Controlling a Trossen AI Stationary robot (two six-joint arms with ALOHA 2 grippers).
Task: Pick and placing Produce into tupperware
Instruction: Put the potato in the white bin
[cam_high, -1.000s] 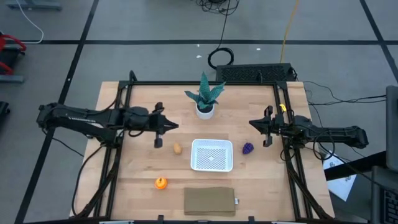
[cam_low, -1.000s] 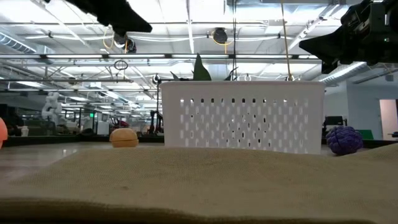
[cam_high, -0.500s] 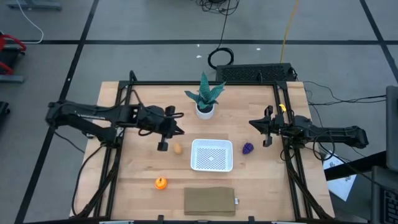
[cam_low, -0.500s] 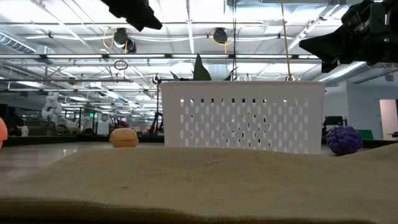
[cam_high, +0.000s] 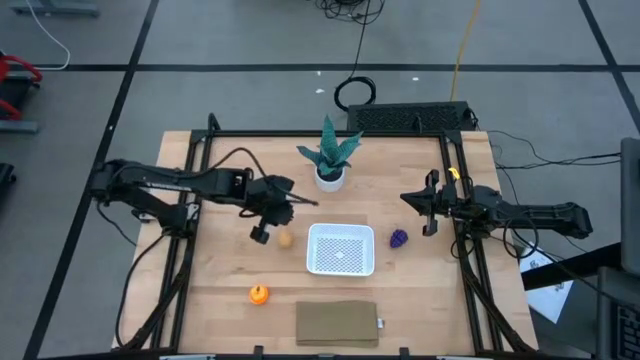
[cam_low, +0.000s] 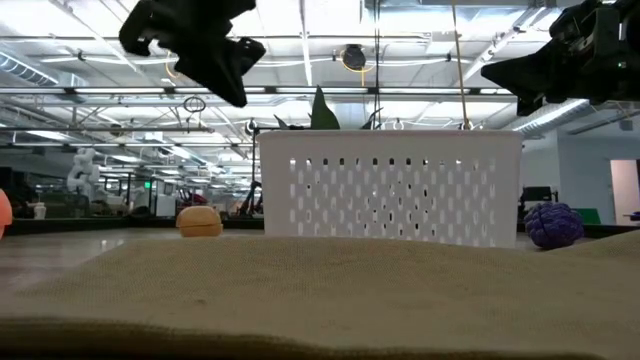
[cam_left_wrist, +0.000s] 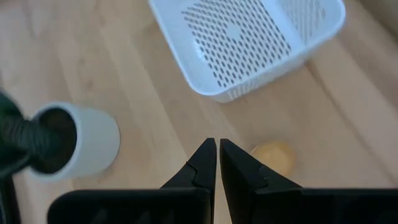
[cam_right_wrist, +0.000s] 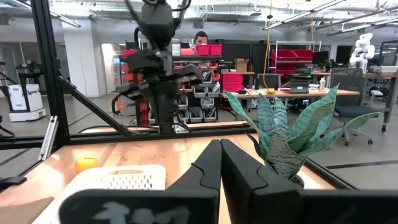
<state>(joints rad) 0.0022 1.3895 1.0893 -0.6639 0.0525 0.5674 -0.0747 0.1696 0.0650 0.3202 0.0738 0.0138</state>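
The tan oval fruit (cam_high: 285, 238) lies on the table left of the white tupperware (cam_high: 341, 249). On the container's right lies the dark purple fruit (cam_high: 399, 238), and the orange fruit (cam_high: 259, 294) sits nearer the table's near edge. My left gripper (cam_high: 298, 203) is shut and hangs above the table just beyond the tan fruit (cam_left_wrist: 273, 158), tipped down, fingers (cam_left_wrist: 217, 152) pointing toward the tupperware (cam_left_wrist: 249, 43). My right gripper (cam_high: 405, 200) is shut and waits above the table, beyond the purple fruit. The low view shows the tan fruit (cam_low: 200, 220) and purple fruit (cam_low: 553, 225) flanking the container (cam_low: 390, 185).
A green potted plant (cam_high: 330, 160) stands beyond the tupperware, close to the left gripper; its white pot (cam_left_wrist: 81, 137) shows in the left wrist view. A flat olive-brown pad (cam_high: 338, 323) lies at the near edge. A black frame runs along the table's sides.
My left arm has reached farther toward the table's right, bringing its gripper closer to the tan fruit and the tupperware. The gripper has tipped downward and come lower. The fruits and the container have stayed in place.
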